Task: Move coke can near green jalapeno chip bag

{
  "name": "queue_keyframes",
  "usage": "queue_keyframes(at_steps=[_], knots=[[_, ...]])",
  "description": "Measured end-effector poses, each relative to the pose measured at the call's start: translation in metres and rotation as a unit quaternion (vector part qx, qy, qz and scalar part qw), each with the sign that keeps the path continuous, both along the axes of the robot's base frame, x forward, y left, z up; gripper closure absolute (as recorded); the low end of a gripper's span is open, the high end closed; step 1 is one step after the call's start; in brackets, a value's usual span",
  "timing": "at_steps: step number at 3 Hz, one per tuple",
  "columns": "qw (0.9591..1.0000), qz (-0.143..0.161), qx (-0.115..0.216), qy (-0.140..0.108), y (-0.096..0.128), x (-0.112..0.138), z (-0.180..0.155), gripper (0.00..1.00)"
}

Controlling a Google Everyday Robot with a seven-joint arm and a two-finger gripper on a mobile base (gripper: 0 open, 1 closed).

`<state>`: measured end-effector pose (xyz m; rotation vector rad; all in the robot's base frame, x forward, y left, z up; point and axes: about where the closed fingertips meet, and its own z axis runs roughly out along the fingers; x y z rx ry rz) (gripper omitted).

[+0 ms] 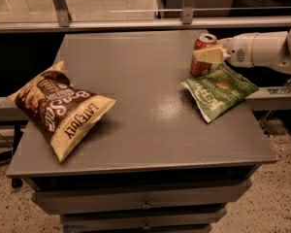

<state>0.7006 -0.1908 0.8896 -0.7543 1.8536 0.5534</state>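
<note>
The coke can point(199, 68) is a small red can with a silver top. It stands upright on the grey table point(136, 81) at the far right, touching the far-left edge of the green jalapeno chip bag point(220, 91), which lies flat. My gripper point(203, 54) reaches in from the right on a white arm point(262, 50). One cream finger point(209, 56) lies across the front of the can; the other is hidden behind it. The gripper is opening around the can.
A large brown-and-cream "Late July" bag point(60, 108) lies at the table's left side. A metal rail point(136, 23) runs behind the table's far edge. Drawers point(145, 203) sit below the front edge. The table's right edge is close to the green bag.
</note>
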Motion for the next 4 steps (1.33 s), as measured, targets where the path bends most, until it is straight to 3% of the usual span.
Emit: queue_keyframes(at_steps=[1, 2, 3, 4], knots=[[1.0000, 0.000, 0.000, 0.000, 0.000, 0.000, 0.001, 0.13], [0.9998, 0.012, 0.012, -0.009, 0.012, -0.004, 0.003, 0.00], [0.9991, 0.014, 0.016, -0.038, 0.006, -0.022, 0.011, 0.00], [0.9970, 0.016, 0.013, -0.075, -0.022, -0.052, 0.015, 0.00]])
